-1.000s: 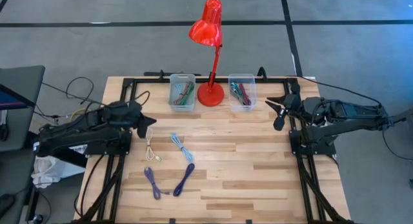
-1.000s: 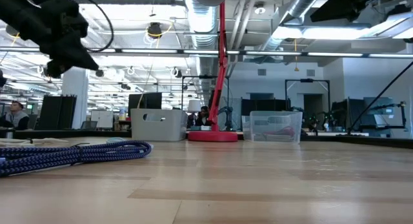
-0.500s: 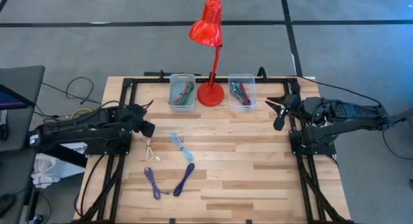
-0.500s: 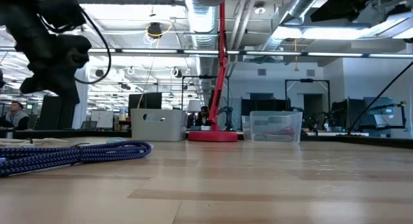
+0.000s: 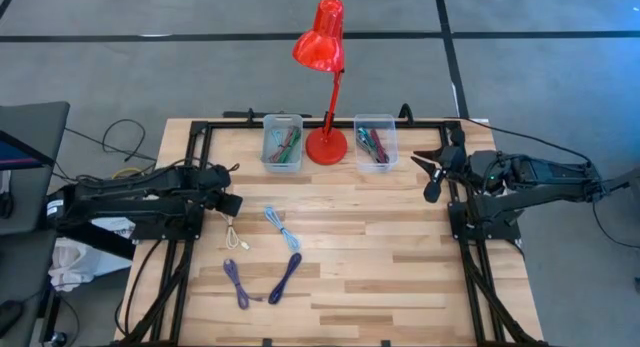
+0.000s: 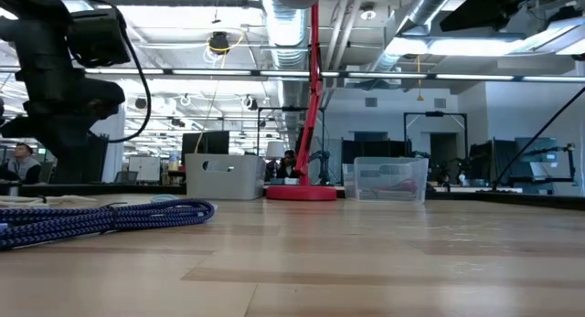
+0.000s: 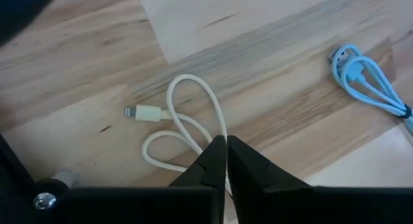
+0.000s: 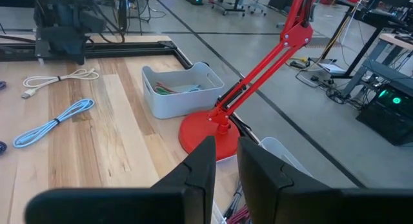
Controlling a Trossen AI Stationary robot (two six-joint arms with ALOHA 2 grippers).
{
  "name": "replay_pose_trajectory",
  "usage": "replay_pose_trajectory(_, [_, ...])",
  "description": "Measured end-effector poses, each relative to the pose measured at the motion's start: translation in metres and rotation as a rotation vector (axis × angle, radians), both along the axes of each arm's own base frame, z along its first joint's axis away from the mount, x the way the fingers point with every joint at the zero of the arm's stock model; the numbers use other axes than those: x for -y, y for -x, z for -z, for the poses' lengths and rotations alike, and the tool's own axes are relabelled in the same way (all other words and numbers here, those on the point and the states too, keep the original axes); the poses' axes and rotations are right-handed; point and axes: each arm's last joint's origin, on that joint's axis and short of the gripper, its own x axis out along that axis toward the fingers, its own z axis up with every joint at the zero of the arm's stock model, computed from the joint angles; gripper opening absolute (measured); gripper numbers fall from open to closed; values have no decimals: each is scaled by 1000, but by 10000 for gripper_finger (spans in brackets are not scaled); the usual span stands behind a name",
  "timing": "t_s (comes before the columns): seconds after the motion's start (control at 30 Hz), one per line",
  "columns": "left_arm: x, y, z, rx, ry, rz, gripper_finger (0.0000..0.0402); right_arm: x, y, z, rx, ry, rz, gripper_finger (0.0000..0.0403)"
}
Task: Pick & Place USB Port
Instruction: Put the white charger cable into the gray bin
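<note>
Hovering over the white cable (image 7: 177,130), the left gripper (image 7: 226,148) has its fingertips pressed together with nothing between them; in the left wrist view the tips point at the cable's loops, which lie flat on the table (image 5: 380,237). The posture reads as an approach to a pick, though clenched fingers cannot take the cable as they stand, so they would need to part first. The cable's plug (image 7: 146,112) lies clear of the loops, resting on the wood.

In the high view the left gripper (image 5: 228,202) sits near the table's left edge, just above the white cable (image 5: 234,230). Beside that lie a blue cable (image 5: 281,227) and, nearer the front edge, a purple cable (image 5: 262,281), all loose and apart from each other.

Two bins stand at the back, either side of the red lamp (image 5: 325,87): the left bin (image 5: 282,142) and the right bin (image 5: 374,141) both hold coloured cables, so they are judged the likely destinations.

The right gripper (image 5: 433,172) waits by the table's right edge, well apart from the cables, its fingers held slightly apart and empty.
</note>
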Motion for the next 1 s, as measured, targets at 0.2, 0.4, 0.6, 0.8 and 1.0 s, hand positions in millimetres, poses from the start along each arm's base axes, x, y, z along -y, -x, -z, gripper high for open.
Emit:
replay_pose_trajectory(0.2, [-1,-2,2,-22,7,0,47,0,0,0,0,0,0,58])
replay_pose_trajectory(0.4, [-1,-5,5,-52,25,-17,84,0,1,2,-19,1,0,58])
replay_pose_trajectory(0.6, [-3,-11,10,-99,50,-41,98,0,1,3,-29,2,0,58])
replay_pose_trajectory(0.8, [-5,-16,16,-158,78,-65,96,0,1,3,-29,2,0,58])
replay_pose_trajectory(1.0, [-6,-20,21,-204,90,-66,96,0,1,3,-30,2,0,58])
